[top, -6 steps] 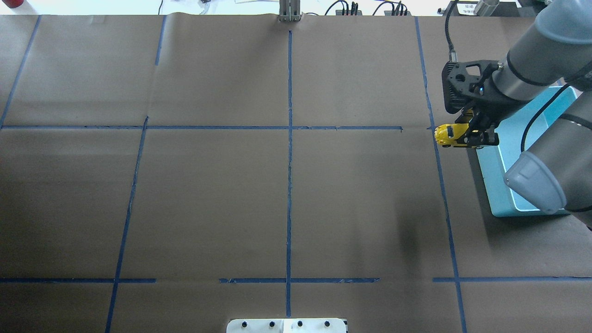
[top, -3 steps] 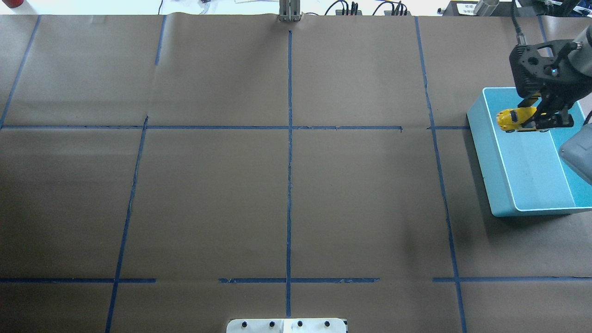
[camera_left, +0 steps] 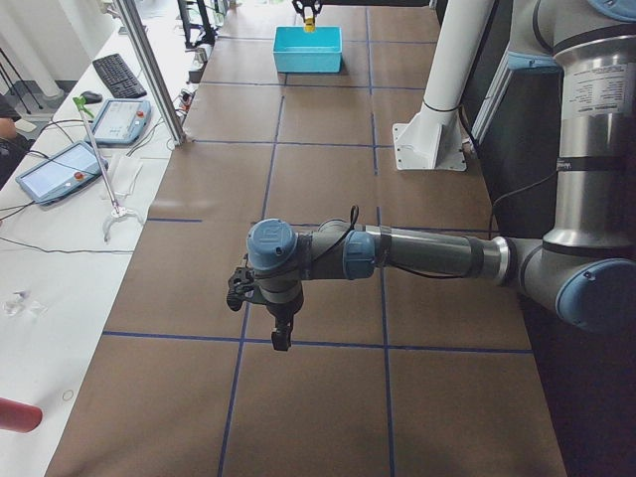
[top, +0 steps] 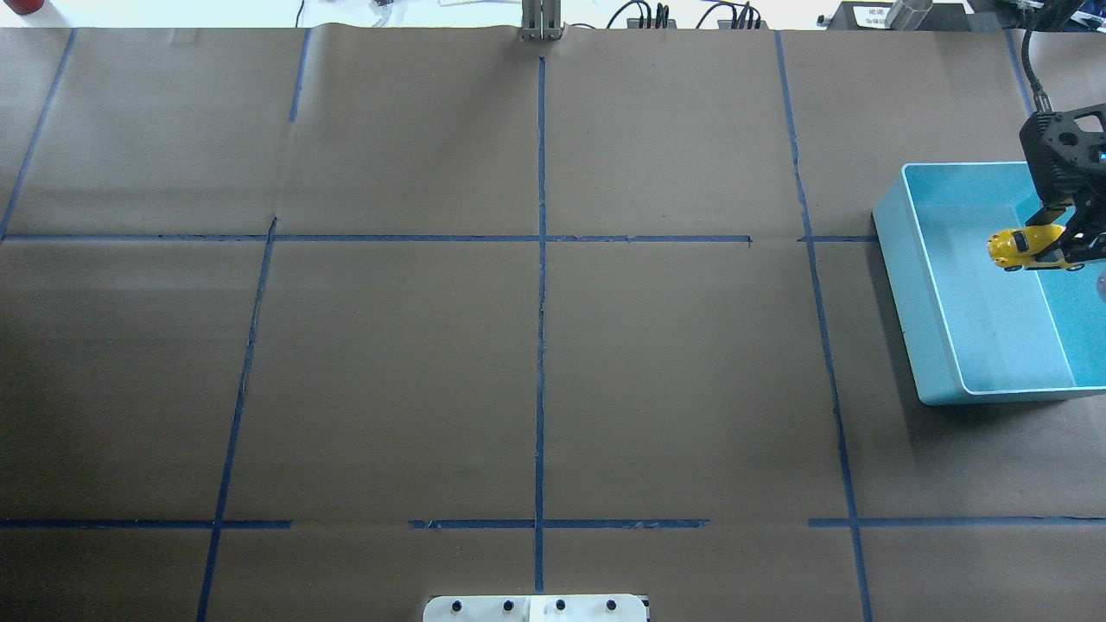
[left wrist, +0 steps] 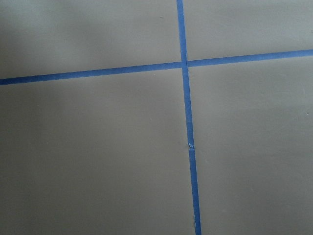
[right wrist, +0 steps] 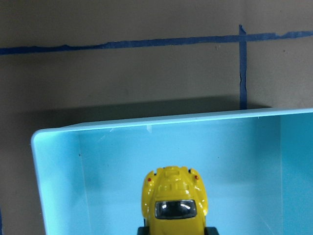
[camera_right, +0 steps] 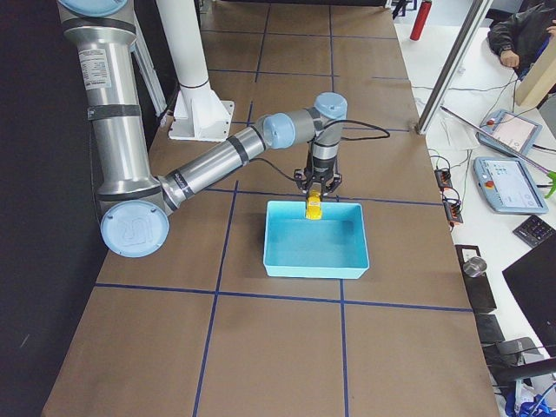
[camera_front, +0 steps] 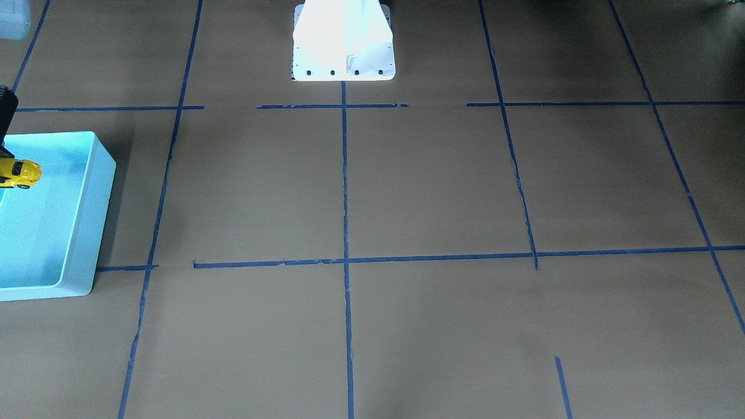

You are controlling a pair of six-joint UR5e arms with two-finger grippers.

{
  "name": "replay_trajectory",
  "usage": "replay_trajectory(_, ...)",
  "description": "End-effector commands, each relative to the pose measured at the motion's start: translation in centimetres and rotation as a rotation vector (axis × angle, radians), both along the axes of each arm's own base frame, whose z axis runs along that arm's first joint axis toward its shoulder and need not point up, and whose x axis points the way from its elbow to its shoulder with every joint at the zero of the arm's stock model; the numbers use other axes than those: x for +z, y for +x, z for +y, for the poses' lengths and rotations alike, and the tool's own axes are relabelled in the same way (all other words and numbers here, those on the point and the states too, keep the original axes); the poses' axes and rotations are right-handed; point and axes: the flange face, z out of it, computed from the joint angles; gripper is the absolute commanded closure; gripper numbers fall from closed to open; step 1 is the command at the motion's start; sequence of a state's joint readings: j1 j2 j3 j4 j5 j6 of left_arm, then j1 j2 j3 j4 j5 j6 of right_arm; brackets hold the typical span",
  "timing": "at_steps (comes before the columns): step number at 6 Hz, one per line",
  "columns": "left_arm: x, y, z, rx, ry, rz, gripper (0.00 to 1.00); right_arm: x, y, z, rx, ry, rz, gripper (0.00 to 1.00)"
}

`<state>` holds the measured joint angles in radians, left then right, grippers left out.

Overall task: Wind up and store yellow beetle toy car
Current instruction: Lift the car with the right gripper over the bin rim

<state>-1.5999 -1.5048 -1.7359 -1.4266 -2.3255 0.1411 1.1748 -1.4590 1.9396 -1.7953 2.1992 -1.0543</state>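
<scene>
Now that the right arm has swung rightward across the brown paper-covered desk (top: 536, 345), the open light-blue plastic bin (top: 914, 302) at the desk's right edge lies under its load. The right claw (top: 1070, 250) stays closed on the front of the small bright yellow beetle toy car (top: 1020, 246), held over the bin's interior, tail pointing left. Storing looks nearly done; lowering and release remain. The left claw (camera_left: 282, 336) hovers over bare desk well to the left; I cannot tell how far it is parted.
</scene>
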Motion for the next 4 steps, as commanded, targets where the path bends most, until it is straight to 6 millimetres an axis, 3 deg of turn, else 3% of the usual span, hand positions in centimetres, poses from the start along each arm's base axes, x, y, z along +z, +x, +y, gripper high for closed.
replay_trajectory(1,0.0,0.0,0.0,0.000,-0.001,0.000,0.00,5.2,-0.7,-1.2,0.005,0.004,-0.033,1.00)
replay_trajectory(3,0.3,0.0,0.0,0.000,-0.006,0.000,0.00,9.8,-1.3,-2.2,0.044,0.005,-0.049,1.00)
replay_trajectory(4,0.8,0.0,0.1,0.001,-0.014,0.000,0.00,12.5,-2.2,-1.9,0.060,0.001,-0.059,1.00)
